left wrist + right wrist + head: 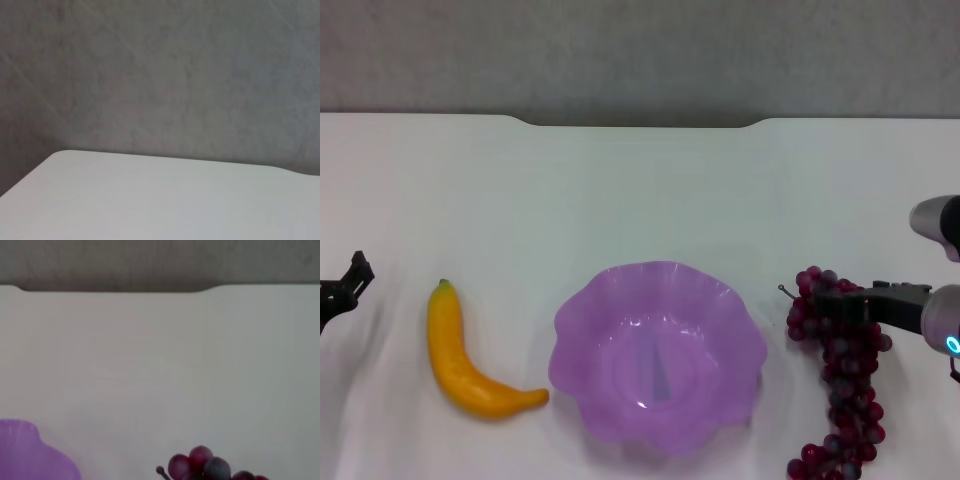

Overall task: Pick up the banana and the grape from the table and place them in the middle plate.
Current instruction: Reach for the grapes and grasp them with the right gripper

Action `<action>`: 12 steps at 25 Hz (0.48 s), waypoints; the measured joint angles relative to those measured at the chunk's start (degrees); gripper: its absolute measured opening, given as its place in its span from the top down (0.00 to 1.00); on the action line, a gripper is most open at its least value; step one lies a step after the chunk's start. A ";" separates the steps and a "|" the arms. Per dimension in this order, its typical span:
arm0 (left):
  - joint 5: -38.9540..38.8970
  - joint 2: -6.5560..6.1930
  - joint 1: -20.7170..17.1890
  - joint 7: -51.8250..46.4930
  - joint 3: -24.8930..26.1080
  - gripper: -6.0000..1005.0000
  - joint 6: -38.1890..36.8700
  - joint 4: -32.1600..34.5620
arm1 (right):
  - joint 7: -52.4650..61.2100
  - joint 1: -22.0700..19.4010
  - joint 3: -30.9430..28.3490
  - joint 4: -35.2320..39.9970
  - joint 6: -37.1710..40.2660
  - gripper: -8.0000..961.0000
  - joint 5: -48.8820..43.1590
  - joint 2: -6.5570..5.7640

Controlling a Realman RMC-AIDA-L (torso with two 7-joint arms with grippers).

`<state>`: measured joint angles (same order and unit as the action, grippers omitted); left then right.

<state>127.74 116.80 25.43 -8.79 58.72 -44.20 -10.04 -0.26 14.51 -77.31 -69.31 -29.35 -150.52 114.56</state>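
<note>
The middle plate [658, 355] is seen at lower centre of the head view, translucent purple w/ a wavy rim, nothing in it. The banana [465, 358] is laid flat on the table [640, 190] at lower left, green stem tip pointed up-frame, its curved end just beside the plate's left rim but apart from it. The grape [840, 385] is stretched out at lower right, from mid-height down to the bottom edge, just right of the plate (thin brown stem poking out toward the plate at its upper end). And there's the right gripper [845, 300], reached in from the right edge, dark fingers set over the upper part of the bunch — whether they are closed on it or merely above it can't be told from here. In the right wrist view only the top few grapes [210, 467] are caught at the bottom edge, w/ a bit of plate rim [30, 450] at lower left. The left gripper [350, 280] is parked at the far left edge, well clear of the banana; its finger state can't be told either. Only bare table [160, 200] and grey wall [160, 75] are shown by the left wrist view.
</note>
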 joint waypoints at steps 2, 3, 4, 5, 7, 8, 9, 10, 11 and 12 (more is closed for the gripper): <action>-0.25 0.00 -0.01 0.06 0.04 0.11 0.00 0.14 | 0.00 0.80 -0.37 1.89 0.37 0.08 0.49 0.05; -0.36 0.00 -0.02 0.08 0.06 0.11 0.00 0.18 | 0.00 1.27 -0.61 2.97 0.54 0.08 0.82 0.04; -0.42 0.00 -0.02 0.10 0.07 0.11 0.00 0.18 | -0.01 1.77 -0.70 3.99 0.57 0.08 1.22 0.02; -0.44 0.00 -0.03 0.11 0.07 0.11 0.00 0.19 | -0.03 2.17 -0.70 4.76 0.57 0.08 1.55 0.00; -0.46 0.00 -0.03 0.11 0.08 0.11 0.00 0.20 | -0.21 2.90 -0.26 6.01 0.72 0.08 1.91 0.02; -0.46 0.00 -0.02 0.11 0.08 0.11 0.00 0.20 | -0.40 3.26 0.10 6.44 0.93 0.09 2.07 0.06; -0.47 0.00 0.01 0.11 0.09 0.11 0.00 0.20 | -0.54 3.54 0.42 6.85 1.18 0.09 2.30 0.11; -0.47 0.00 0.04 0.11 0.08 0.11 0.00 0.20 | -0.71 3.93 0.88 7.51 1.56 0.09 2.80 0.16; -0.47 0.00 0.07 0.11 0.09 0.11 0.00 0.17 | -0.80 4.30 1.23 8.06 1.87 0.09 3.27 0.14; -0.47 0.00 0.11 0.11 0.09 0.11 0.00 0.10 | -0.90 4.81 1.63 8.78 2.18 0.09 3.76 0.14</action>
<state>127.27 116.81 25.54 -8.68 58.80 -44.20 -9.94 -1.15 19.32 -75.68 -60.53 -27.17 -146.76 114.70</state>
